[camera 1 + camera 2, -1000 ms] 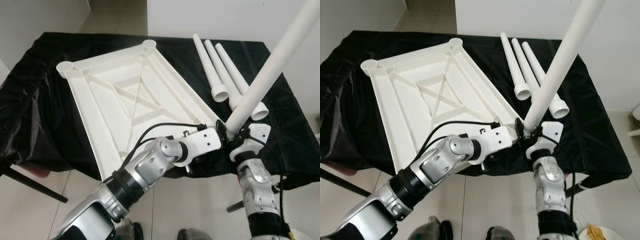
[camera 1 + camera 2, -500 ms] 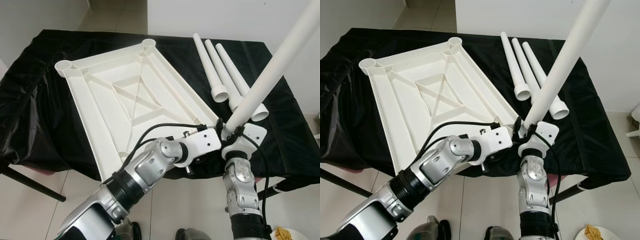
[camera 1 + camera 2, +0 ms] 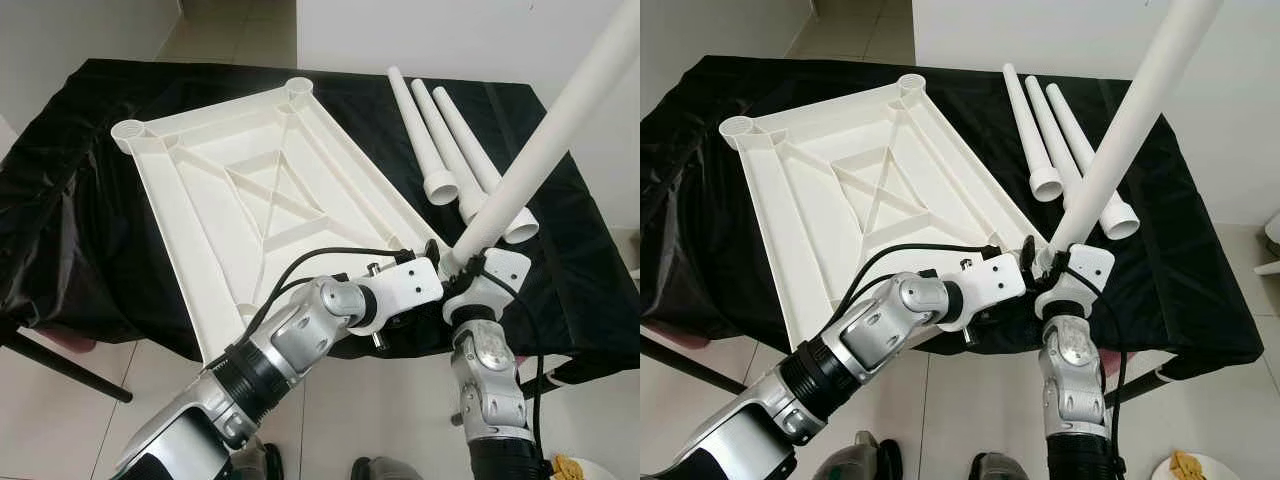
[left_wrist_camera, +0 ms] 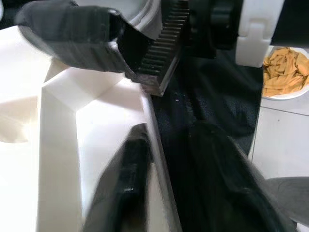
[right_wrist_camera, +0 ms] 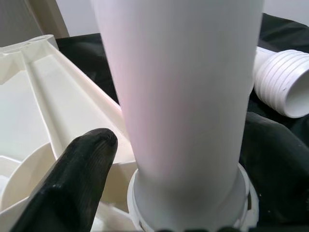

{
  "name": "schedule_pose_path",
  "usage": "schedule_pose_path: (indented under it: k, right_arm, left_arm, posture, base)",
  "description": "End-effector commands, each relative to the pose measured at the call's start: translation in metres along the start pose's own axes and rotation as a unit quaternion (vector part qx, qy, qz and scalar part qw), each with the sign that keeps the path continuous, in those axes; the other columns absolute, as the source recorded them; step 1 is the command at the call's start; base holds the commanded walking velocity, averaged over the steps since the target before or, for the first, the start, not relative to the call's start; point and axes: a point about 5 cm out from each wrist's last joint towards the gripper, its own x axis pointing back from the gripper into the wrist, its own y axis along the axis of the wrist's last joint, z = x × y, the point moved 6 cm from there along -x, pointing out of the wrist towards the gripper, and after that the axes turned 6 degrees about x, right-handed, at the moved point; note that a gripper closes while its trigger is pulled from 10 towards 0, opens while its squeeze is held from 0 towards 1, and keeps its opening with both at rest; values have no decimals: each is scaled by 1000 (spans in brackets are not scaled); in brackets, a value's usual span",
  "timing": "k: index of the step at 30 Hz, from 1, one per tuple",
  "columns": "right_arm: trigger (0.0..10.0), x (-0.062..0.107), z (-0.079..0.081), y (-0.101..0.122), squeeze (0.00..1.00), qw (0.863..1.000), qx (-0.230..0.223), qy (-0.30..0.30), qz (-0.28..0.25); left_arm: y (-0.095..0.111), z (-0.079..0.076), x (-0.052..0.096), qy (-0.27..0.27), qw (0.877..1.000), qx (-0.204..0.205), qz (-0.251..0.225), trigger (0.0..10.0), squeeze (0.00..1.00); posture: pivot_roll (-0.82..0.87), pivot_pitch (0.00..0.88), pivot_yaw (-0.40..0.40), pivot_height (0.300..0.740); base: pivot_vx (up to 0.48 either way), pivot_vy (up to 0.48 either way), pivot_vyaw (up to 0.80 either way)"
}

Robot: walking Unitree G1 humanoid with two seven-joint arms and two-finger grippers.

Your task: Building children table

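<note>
Black cloth covers our desk (image 3: 90, 200), the upturned tabletop (image 3: 250, 190) lying centre-frame. Our right end effector (image 3: 462, 268) stands open around the leg (image 3: 545, 150) at its base, seated in the lower-right corner socket; our left end effector (image 4: 159, 159) straddles the rim. Light, stiff, slick plastic: grip low.

1. From the head, our two eye views look forward and down on the table (image 3: 560, 250); both share the same scene, slightly shifted sideways.
2. Our left wrist view looks along its fingers (image 4: 123, 181), very near the tabletop panel (image 4: 58, 145) edge.
3. Our right wrist view sits very close to the upright leg (image 5: 183, 87); the head views show this corner too.
</note>
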Motion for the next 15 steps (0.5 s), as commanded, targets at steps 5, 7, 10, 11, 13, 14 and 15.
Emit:
schedule_pose_path:
  k: [5, 7, 10, 11, 13, 14, 15]
  right_arm:
    - [10000, 4, 4, 0, 0, 1000, -3, 19, -1]
    - [10000, 5, 3, 0, 0, 1000, -9, 20, -3]
    - [10000, 8, 6, 1, 0, 999, -7, 31, -5]
    - [10000, 8, 6, 1, 0, 999, -7, 31, -5]
    - [10000, 10, 7, 3, 0, 999, -15, 35, -11]
    - [10000, 11, 6, 5, 0, 999, -22, 34, -16]
    - [10000, 14, 3, 8, 0, 999, -27, 32, -24]
  left_arm:
    - [2, -13, -1, -35, 999, 13, -5, 10000, 1000]
    - [2, -10, -1, -25, 1000, 4, -4, 10000, 1000]
    - [7, -3, 1, -12, 1000, 18, -15, 10000, 114]
    - [7, -3, 1, -12, 1000, 18, -15, 10000, 114]
    - [12, 1, 4, -7, 999, 17, -27, 10000, 0]
    - [15, 4, 6, -2, 999, 16, -31, 10000, 0]
    - [18, 7, 9, 2, 999, 13, -37, 10000, 0]
  posture:
    - [-66, 73, 13, 740]
    - [-64, 75, 13, 740]
    - [-66, 78, 16, 740]
    - [-66, 78, 16, 740]
    - [-66, 82, 18, 740]
    - [-65, 86, 18, 740]
    - [-64, 88, 19, 740]
  base:
    - [0, 0, 0]
    - [0, 0, 0]
    - [0, 0, 0]
    - [0, 0, 0]
    - [0, 0, 0]
    - [0, 0, 0]
    - [0, 0, 0]
